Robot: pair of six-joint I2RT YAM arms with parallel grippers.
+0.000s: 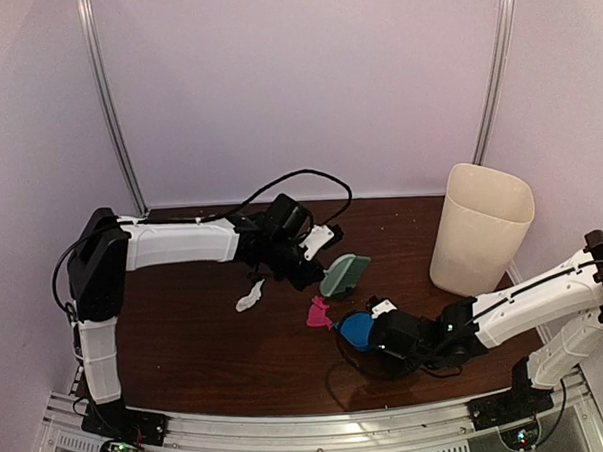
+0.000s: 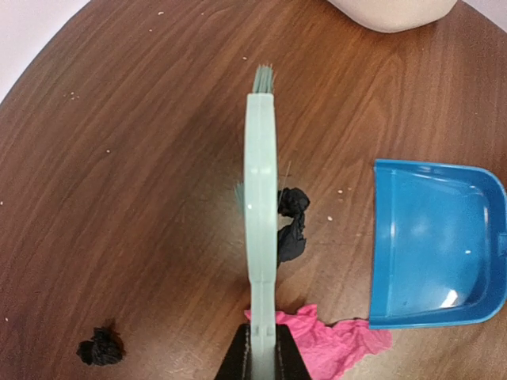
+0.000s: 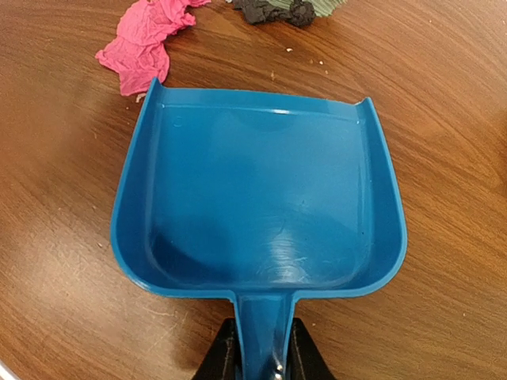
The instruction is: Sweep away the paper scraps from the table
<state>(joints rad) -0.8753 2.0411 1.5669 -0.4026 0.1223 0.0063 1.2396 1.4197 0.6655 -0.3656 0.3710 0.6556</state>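
Note:
My left gripper (image 1: 309,270) (image 2: 261,353) is shut on the handle of a pale green brush (image 1: 345,274) (image 2: 261,198), which stands edge-on over the table (image 1: 186,336). A black scrap (image 2: 291,226) (image 3: 277,9) lies against the brush's right side. A pink scrap (image 1: 318,313) (image 2: 337,342) (image 3: 146,39) lies by the near corner of the blue dustpan (image 1: 356,331) (image 2: 436,245) (image 3: 261,206). My right gripper (image 1: 383,330) (image 3: 264,358) is shut on the dustpan's handle; the pan is empty, its mouth facing the brush. A white scrap (image 1: 250,295) and another black scrap (image 2: 100,347) lie to the left. No dark blue scrap shows.
A tall cream bin (image 1: 480,228) (image 2: 392,12) stands at the back right, beyond the dustpan. Tiny pale crumbs speckle the wood. A black cable loops over the left arm. The silver rail (image 1: 310,421) runs along the front edge.

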